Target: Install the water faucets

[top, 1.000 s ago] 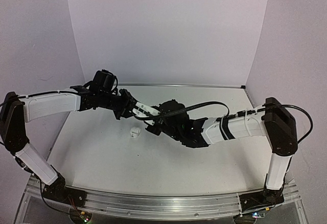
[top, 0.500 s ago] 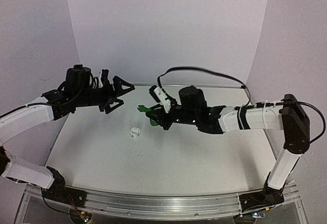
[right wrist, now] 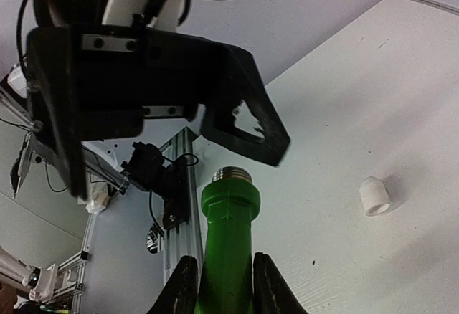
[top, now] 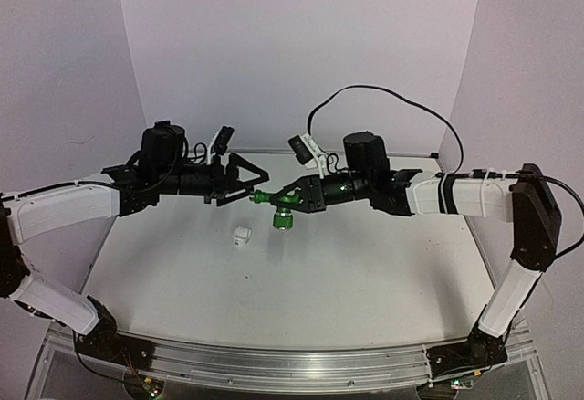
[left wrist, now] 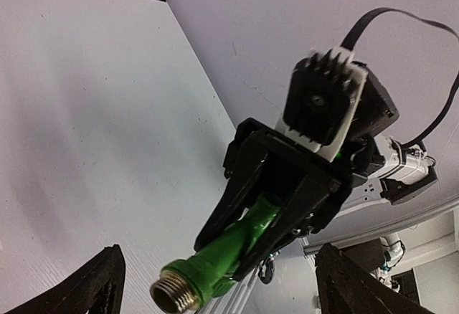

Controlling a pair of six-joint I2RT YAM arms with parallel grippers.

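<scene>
The green water faucet [top: 272, 199] hangs in the air above the table, and my right gripper [top: 290, 195] is shut on its stem. Its threaded metal end [left wrist: 172, 296] points at my left gripper [top: 255, 184], which stands open just short of it and touches nothing. In the right wrist view the faucet [right wrist: 228, 235] rises between my two fingers [right wrist: 183, 289]. One black finger of the left gripper [right wrist: 244, 131] hangs past the thread. The white fitting [top: 241, 235] lies on the table below the two grippers and also shows in the right wrist view [right wrist: 375, 196].
A white table [top: 365, 272] with purple walls on three sides. An aluminium rail [top: 292, 363] runs along the near edge by the arm bases. A black cable [top: 383, 99] loops above the right wrist.
My left gripper has opened, let go of the faucet and drawn back to the left. The right arm has lifted and turned the faucet, so that the thread now faces the left gripper.
</scene>
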